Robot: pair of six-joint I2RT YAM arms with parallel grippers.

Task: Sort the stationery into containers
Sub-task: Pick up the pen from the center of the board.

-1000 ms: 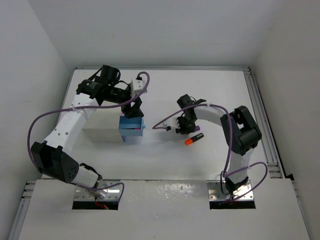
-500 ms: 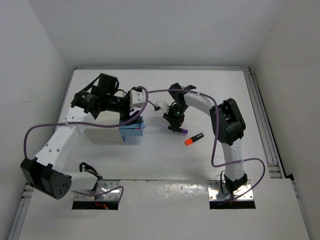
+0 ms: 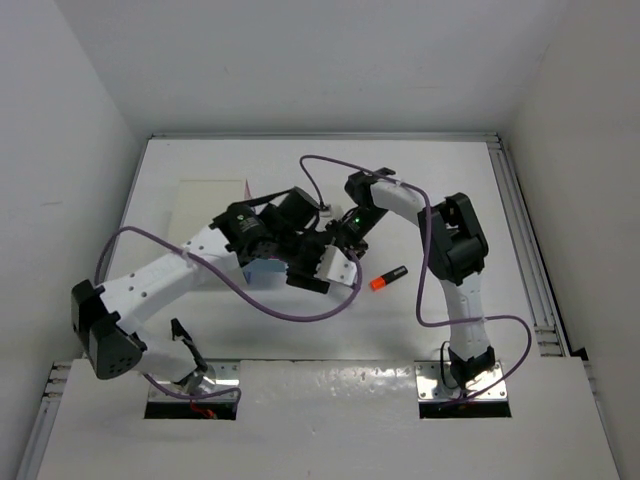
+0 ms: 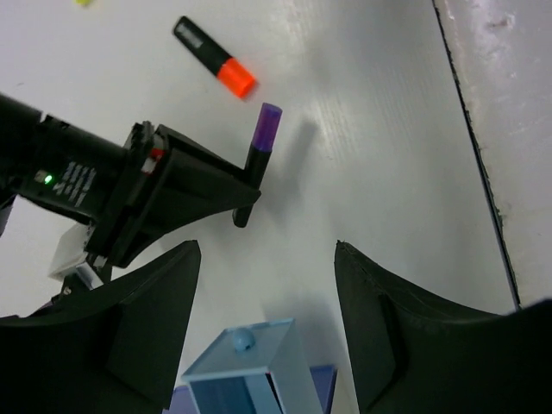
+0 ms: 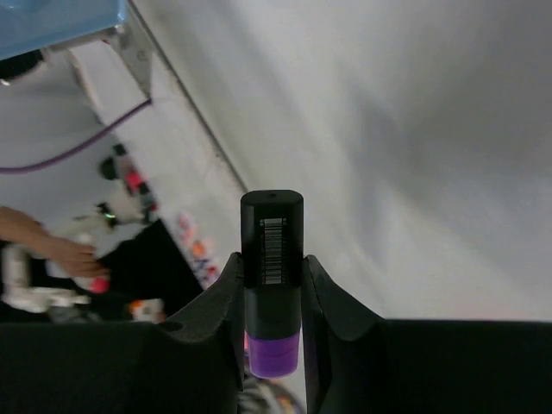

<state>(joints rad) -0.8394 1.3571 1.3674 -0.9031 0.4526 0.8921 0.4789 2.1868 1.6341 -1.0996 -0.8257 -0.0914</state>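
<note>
A purple-capped black highlighter (image 5: pixel 272 259) stands gripped between the fingers of my right gripper (image 5: pixel 272 276), cap toward the wrist. In the left wrist view the same purple highlighter (image 4: pixel 259 155) hangs above the table in the right gripper (image 4: pixel 237 203). An orange-capped highlighter (image 3: pixel 388 278) lies on the table to the right; it also shows as the orange highlighter (image 4: pixel 216 58). My left gripper (image 4: pixel 267 259) is open, its fingers spread around empty air above a light blue drawer (image 4: pixel 250 366) with a round blue knob (image 4: pixel 242 339). From above, both grippers meet mid-table, left gripper (image 3: pixel 305 272) beside right gripper (image 3: pixel 345 232).
The white cabinet (image 3: pixel 208 205) stands at the left behind the left arm, with the light blue drawer (image 3: pixel 262 268) in front of it. A metal rail (image 3: pixel 525 230) runs along the table's right edge. Purple cables loop round both arms.
My right gripper shut on the purple highlighter, lifted it and carried it left. The left arm swung from the cabinet's drawer toward mid-table, beside the right gripper.
</note>
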